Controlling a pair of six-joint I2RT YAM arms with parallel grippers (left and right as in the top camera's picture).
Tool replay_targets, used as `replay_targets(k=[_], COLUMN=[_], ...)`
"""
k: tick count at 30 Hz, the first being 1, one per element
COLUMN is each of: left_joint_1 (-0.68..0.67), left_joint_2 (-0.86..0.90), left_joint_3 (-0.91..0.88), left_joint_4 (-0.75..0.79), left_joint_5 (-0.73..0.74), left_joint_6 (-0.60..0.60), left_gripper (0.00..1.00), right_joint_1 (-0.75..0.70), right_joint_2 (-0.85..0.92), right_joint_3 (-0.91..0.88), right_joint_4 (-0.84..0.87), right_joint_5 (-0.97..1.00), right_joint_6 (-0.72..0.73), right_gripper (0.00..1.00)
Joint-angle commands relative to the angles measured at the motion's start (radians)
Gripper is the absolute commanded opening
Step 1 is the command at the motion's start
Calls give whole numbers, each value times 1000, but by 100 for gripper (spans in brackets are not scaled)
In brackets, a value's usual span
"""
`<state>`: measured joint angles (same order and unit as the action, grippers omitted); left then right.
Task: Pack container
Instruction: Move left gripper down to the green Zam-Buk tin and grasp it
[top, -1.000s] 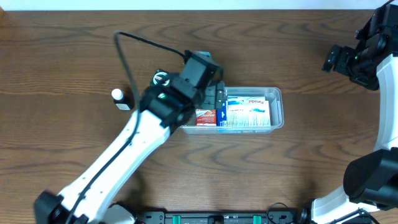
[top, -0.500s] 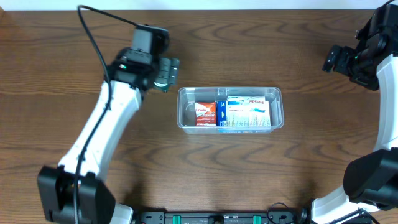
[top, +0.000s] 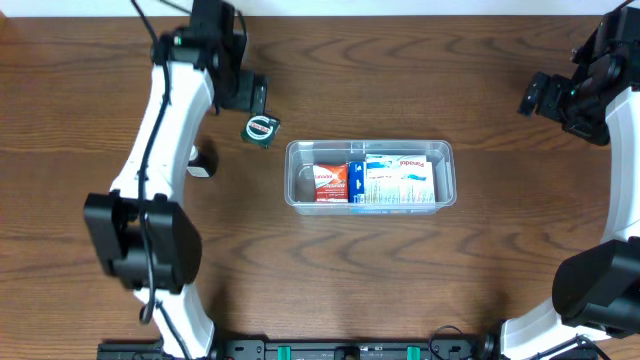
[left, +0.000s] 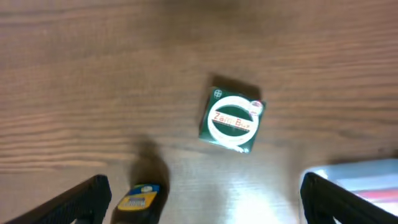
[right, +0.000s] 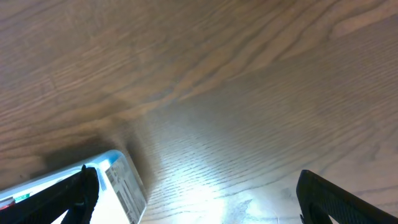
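Note:
The clear plastic container (top: 448, 160) lies mid-table and holds a red and white packet (top: 330, 182) and blue and white boxes (top: 400, 178). A green square box (top: 260, 129) lies on the table to its upper left, and also shows in the left wrist view (left: 231, 118). A small dark bottle with a yellow and blue label (left: 140, 199) stands left of it, partly hidden by the arm in the overhead view (top: 203, 162). My left gripper (top: 250, 96) is open and empty above the box and bottle (left: 202, 208). My right gripper (top: 535, 95) is open and empty at the far right (right: 208, 199).
The container's corner shows at the lower right of the left wrist view (left: 357, 183) and the lower left of the right wrist view (right: 121, 183). A black cable runs along the left arm. The table is dark brown wood.
My left arm has drawn back from over the container's left end to the back left, empty. The green box and bottle stay in place. The right arm has not moved.

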<state>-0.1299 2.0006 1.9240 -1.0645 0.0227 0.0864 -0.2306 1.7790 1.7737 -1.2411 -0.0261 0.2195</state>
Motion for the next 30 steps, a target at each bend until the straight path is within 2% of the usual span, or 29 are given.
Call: replay_targets(k=[1, 9, 30], left_joint_1=[1, 1, 0], left_joint_2=[95, 219, 368], left_joint_3=[126, 153, 138], left_joint_4=[-73, -119, -124], left_joint_5=[43, 61, 116], left_joint_6=[11, 14, 96], left_gripper=[98, 98, 98], right_joint_1=[-5, -5, -5], right_joint_2=[-11, -11, -11], right_joint_3=[13, 13, 13], right_joint_4=[0, 0, 0], right_joint_5=[3, 3, 3], right_joint_6=[4, 4, 4], right_gripper=[99, 99, 99])
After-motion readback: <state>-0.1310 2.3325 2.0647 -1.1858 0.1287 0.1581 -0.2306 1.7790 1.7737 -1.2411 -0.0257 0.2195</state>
